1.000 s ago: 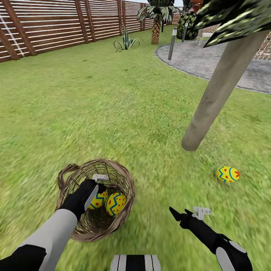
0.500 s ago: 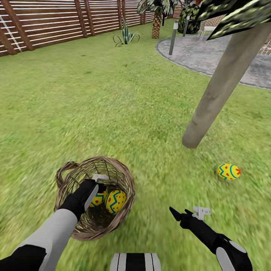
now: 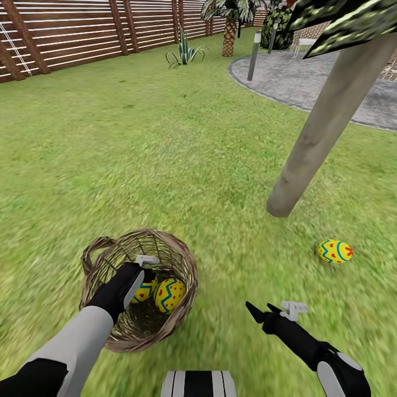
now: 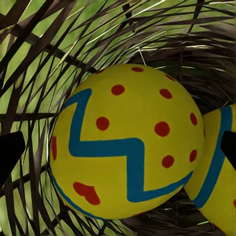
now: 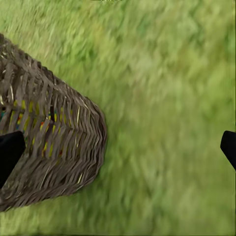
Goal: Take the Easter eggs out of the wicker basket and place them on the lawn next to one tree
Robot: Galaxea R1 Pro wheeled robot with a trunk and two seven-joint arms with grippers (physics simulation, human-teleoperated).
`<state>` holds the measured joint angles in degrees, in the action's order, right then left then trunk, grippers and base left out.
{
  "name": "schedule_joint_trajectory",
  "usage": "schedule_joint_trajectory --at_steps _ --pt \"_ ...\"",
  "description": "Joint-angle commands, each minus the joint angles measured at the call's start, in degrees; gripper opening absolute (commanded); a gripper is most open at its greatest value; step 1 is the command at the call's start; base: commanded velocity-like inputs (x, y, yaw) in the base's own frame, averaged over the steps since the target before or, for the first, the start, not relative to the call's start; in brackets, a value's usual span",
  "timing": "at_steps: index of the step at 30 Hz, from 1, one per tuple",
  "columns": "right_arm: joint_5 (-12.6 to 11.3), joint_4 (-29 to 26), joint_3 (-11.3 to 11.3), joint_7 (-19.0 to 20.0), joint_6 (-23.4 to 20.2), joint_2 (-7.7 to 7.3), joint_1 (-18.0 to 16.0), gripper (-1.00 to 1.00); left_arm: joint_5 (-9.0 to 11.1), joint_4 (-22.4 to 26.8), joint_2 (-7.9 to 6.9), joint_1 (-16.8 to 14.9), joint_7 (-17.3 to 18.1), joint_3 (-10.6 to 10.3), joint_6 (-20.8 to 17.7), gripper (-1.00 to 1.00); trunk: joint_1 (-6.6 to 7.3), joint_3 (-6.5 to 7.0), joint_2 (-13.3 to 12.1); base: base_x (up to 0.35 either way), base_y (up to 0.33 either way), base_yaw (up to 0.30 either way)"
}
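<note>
On the green lawn [image 3: 165,143] the brown woven-twig wicker basket [image 3: 182,259] holds two yellow painted Easter eggs [image 3: 170,296], a third [image 3: 334,251] lying near the pale tree trunk [image 3: 320,129]. The left gripper [image 4: 118,142] reaches inside, jaws apart around one egg [image 4: 128,142]. The right gripper [image 3: 258,310] hovers beside the basket, jaws spread.

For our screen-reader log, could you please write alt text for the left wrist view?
A yellow Easter egg with a blue zigzag band and red dots sits close up between the left gripper's open fingertips, inside the wicker basket. A second egg lies touching it at one side, and green lawn shows through the woven twigs.
</note>
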<state>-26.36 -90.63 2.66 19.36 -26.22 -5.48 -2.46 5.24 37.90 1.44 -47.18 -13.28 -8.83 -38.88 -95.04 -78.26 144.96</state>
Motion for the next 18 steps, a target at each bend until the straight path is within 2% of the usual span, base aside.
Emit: schedule_joint_trajectory --at_steps 1,4,8,10,18 --pt "-0.35 -0.05 0.21 0.87 -0.42 0.01 -0.02 1.0 0.56 0.06 -0.03 -0.02 -0.46 -0.22 -0.22 1.0 0.01 -0.04 0.02 0.0 0.0 0.0" --pt "-0.36 -0.07 1.52 2.65 -0.47 0.1 0.0 1.0 0.56 0.06 -0.03 -0.02 -0.45 -0.22 -0.22 1.0 0.01 -0.04 0.02 0.0 0.0 0.0" --pt "-0.36 -0.07 2.52 3.59 -0.56 0.13 0.0 1.0 0.56 0.07 -0.03 -0.02 -0.44 -0.22 -0.23 1.0 -0.09 -0.93 0.07 0.0 0.0 0.0" --pt "-0.36 -0.07 2.7 3.76 -0.57 0.15 0.0 1.0 0.56 0.07 -0.03 -0.02 -0.44 -0.22 -0.23 1.0 -0.14 -1.37 0.1 0.0 0.0 0.0" --pt "-0.36 -0.08 2.93 3.92 -0.58 0.18 0.0 1.0 0.56 0.07 -0.03 -0.02 -0.4 -0.22 -0.21 1.0 -0.14 -1.37 0.1 0.0 0.0 0.0"
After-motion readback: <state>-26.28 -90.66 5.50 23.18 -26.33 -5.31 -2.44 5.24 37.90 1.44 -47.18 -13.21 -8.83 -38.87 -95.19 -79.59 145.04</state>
